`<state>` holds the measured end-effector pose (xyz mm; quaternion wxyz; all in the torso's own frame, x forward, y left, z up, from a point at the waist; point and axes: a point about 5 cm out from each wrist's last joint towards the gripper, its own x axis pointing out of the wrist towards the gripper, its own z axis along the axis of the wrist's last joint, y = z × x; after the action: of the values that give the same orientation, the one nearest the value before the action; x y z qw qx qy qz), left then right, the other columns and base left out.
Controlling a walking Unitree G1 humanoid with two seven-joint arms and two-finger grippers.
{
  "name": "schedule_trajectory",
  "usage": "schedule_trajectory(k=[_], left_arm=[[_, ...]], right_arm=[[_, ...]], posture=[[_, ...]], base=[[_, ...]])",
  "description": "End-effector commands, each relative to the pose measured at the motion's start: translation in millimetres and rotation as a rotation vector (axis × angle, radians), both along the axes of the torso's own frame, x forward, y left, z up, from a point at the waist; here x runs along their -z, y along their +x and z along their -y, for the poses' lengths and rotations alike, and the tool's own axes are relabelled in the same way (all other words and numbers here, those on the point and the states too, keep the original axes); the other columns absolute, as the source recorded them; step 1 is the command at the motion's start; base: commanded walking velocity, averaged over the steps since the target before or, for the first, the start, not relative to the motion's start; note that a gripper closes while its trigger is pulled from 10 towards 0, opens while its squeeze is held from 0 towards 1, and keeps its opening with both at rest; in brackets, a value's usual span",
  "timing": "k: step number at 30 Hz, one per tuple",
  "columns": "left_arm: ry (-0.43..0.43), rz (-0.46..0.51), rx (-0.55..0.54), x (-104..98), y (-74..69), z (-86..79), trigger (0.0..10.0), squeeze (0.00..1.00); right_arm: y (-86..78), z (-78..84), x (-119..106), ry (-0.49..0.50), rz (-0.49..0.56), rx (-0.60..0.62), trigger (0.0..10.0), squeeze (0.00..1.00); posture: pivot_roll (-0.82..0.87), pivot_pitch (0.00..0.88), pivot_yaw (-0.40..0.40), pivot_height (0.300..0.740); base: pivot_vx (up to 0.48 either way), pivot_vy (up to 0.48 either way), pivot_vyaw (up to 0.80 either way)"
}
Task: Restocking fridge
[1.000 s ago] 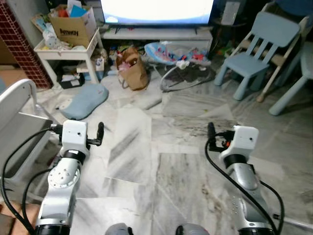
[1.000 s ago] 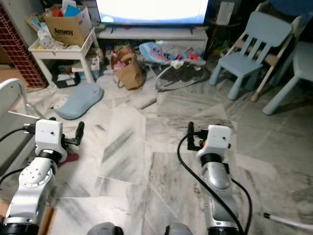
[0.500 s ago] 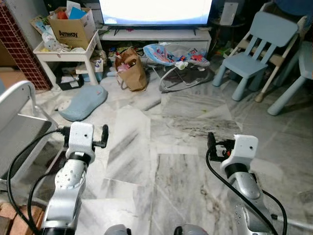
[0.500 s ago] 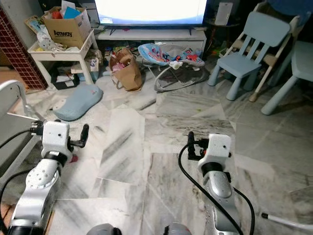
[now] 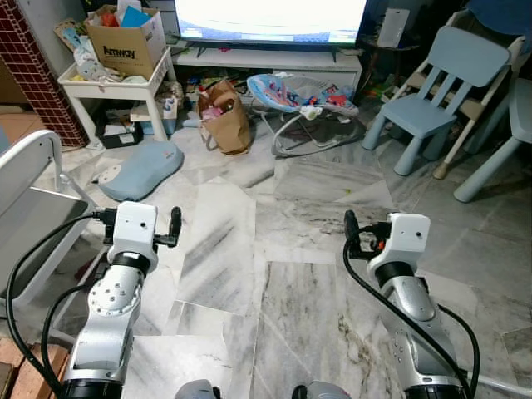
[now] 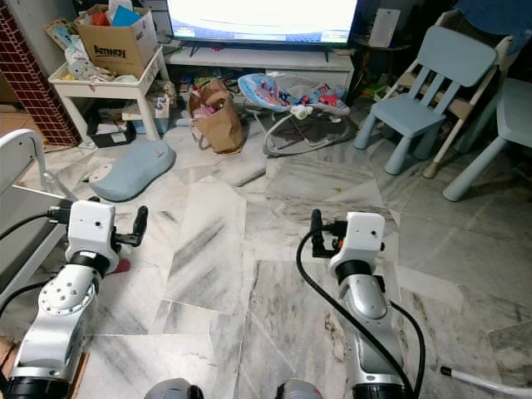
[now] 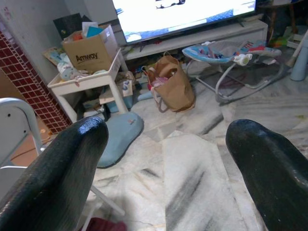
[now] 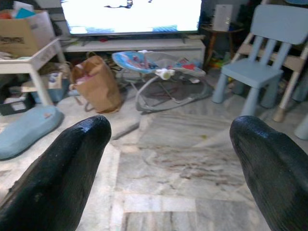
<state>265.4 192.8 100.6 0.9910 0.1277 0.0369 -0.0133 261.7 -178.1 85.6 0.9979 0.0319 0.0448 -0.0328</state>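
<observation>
While both arms reach forward over the marble floor [image 5: 274, 274], the left eye view shows the left pincer [image 5: 174, 226] at the lower left and the right pincer [image 5: 351, 234] at the lower right, each holding nothing. At the upper left a white desk [image 5: 91, 87] carries a cardboard box [image 5: 125, 41] stuffed with papers and packets. A brown paper bag [image 5: 226, 120] stands open on the floor at upper centre with something pink inside. Right of it lies a baby bouncer [image 5: 303, 104], and a light blue chair [image 5: 440, 91] stands at the upper right. A blue cushion [image 5: 137, 170] lies on the floor at the left. No fridge can be seen.

In the right eye view a bright television screen [image 6: 262, 18] runs along the top edge.

In the left wrist view the left pincer's fingers [image 7: 57, 178] are spread wide apart, with the box, bag and cushion between them.

In the right wrist view the right pincer's fingers [image 8: 269, 168] are likewise released, framing the bouncer and chair.
</observation>
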Motion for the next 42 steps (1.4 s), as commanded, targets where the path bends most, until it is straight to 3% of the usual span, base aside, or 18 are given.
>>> schedule_trajectory(k=[1, 12, 29, 38, 42], left_arm=[[0.006, -0.023, 0.002, 1.7, 2.2, -1.5, 10.0, 0.00], [-0.015, -0.030, 0.002, 3.5, -3.1, 7.2, 10.0, 0.00], [-0.014, -0.033, -0.027, 1.5, -4.8, 3.2, 10.0, 0.00], [-0.018, -0.008, -0.021, -2.5, -4.0, 5.5, 10.0, 0.00], [-0.011, -0.013, -0.064, -3.8, -5.5, -2.3, 10.0, 0.00]], right_arm=[[1.5, 1.8, 1.3, 0.006, -0.009, 0.013, 10.0, 0.00], [-0.2, 2.1, 4.4, 0.009, -0.021, 0.020, 10.0, 0.00], [6.3, 14.4, 0.3, 0.001, -0.012, 0.046, 10.0, 0.00], [11.6, 6.0, -2.2, 0.011, 0.001, -0.007, 10.0, 0.00], [8.3, 2.7, -2.0, -0.001, 0.005, -0.047, 10.0, 0.00]], posture=[[0.05, 0.000, 0.001, 0.740], [0.06, 0.008, -0.001, 0.740], [0.07, 0.022, -0.004, 0.740], [0.07, 0.018, -0.013, 0.740], [0.08, 0.026, -0.012, 0.740]], base=[[-0.259, 0.000, 0.00], [-0.295, 0.000, 0.00], [-0.302, 0.000, 0.00], [-0.060, 0.000, 0.00], [0.000, 0.199, 0.00]])
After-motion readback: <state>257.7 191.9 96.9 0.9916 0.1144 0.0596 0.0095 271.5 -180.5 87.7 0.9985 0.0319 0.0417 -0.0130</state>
